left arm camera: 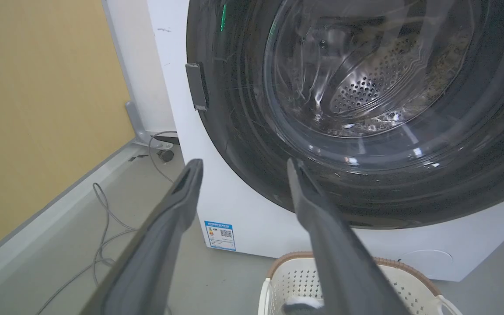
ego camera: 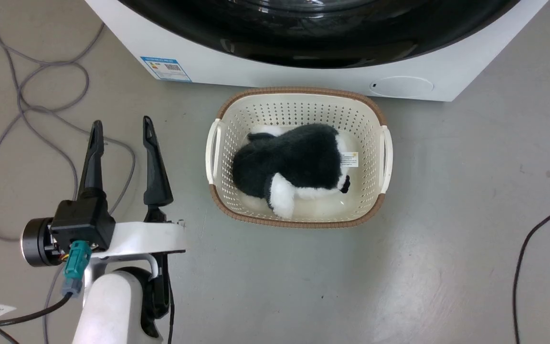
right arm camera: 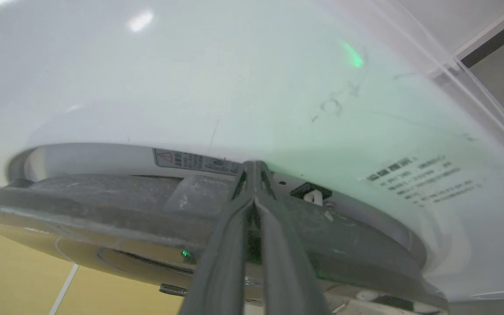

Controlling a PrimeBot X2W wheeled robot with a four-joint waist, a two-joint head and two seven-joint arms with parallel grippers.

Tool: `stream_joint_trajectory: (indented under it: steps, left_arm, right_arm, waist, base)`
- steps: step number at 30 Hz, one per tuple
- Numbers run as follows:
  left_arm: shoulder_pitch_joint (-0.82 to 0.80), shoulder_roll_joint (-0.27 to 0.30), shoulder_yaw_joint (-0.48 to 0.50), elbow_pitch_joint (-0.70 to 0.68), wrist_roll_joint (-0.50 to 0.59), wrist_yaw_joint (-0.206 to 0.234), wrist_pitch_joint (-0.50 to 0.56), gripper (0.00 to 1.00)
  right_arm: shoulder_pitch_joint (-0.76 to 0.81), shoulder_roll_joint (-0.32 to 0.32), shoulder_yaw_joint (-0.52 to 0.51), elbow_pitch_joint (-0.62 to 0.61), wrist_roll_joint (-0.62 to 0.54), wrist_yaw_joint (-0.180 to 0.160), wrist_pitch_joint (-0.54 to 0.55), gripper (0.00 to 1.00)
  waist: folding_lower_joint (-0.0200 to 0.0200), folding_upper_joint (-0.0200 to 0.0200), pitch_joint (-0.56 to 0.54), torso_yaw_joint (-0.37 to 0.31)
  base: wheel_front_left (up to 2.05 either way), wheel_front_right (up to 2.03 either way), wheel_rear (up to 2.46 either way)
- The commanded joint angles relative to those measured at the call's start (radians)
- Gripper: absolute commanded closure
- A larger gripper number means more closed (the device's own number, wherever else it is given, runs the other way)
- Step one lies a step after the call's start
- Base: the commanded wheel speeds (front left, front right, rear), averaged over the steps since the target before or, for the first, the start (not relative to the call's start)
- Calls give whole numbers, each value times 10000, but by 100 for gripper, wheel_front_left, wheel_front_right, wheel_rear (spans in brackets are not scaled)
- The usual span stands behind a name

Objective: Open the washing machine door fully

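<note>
Right fingers (right arm camera: pixel 221 262): you are looking at two dark fingers meeting at their tips, with a narrow gap showing between them further back.
Right gripper (right arm camera: pixel 254 165): its joined tip is lying at the seam where the door's rim is meeting the white front (whether it is touching either one, you cannot tell).
Washing machine door (right arm camera: pixel 103 197): its thick dark rim is running across your right wrist view just under the machine's recess, where a warning sticker and a small latch slot are showing. In the left wrist view the door (left arm camera: pixel 234 131) is facing you, glossy black around a clear bulging glass. In the head view it (ego camera: pixel 313 43) is sitting at the top edge.
Washing machine (ego camera: pixel 265 74): its white body is standing on the grey floor (ego camera: pixel 303 277), carrying a blue label (ego camera: pixel 166 68) near its lower corner.
Left gripper (ego camera: pixel 122 122): its fingers are standing well spread and carrying nothing, hanging over the floor and apart from the machine; its wrist view is pointing the gripper (left arm camera: pixel 244 162) at the door's lower rim.
Basket (ego camera: pixel 299 91): it is sitting just in front of the machine, below the door.
Plush toy (ego camera: pixel 294 162): the black-and-white toy is lying inside the basket.
Cables (ego camera: pixel 31 110): grey loops are lying on the floor beside the left gripper.
</note>
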Motion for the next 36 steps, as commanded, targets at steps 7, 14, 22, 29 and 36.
stream_joint_trajectory:
  steps: [7, 14, 22, 29, 36]
  left_arm:
    - [-276, 7, -134, 52, -109, 206, -243, 0]
    - [-219, 7, -109, 203, -122, 257, -388, 0]
    - [-20, 7, -45, 303, -126, 386, -556, 0]
    - [293, 7, -50, 423, -47, 430, -681, 0]
    - [924, 7, 28, 638, 213, 337, -686, 0]
  right_arm:
    - [-633, -323, 589, 320, 1105, 9, 1391, 100]
    - [-736, -441, 927, 544, 2004, 9, 2383, 100]
    - [-474, -627, 1409, 884, 2769, 10, 3022, 100]
    - [238, -753, 1625, 752, 3594, 10, 3623, 100]
    - [2249, -639, 1941, -254, 3631, 10, 4214, 100]
  waist:
    - [-1, 0, 8, 83]
    - [-1, 0, -211, 83]
    - [-1, 0, -705, 44]
    - [-1, 0, -1275, -65]
    - [-1, 0, -2259, -362]
  base:
    - [0, 0, 0]
    - [0, 0, 0]
    - [0, 0, 0]
    - [0, 0, 0]
    - [0, 0, 0]
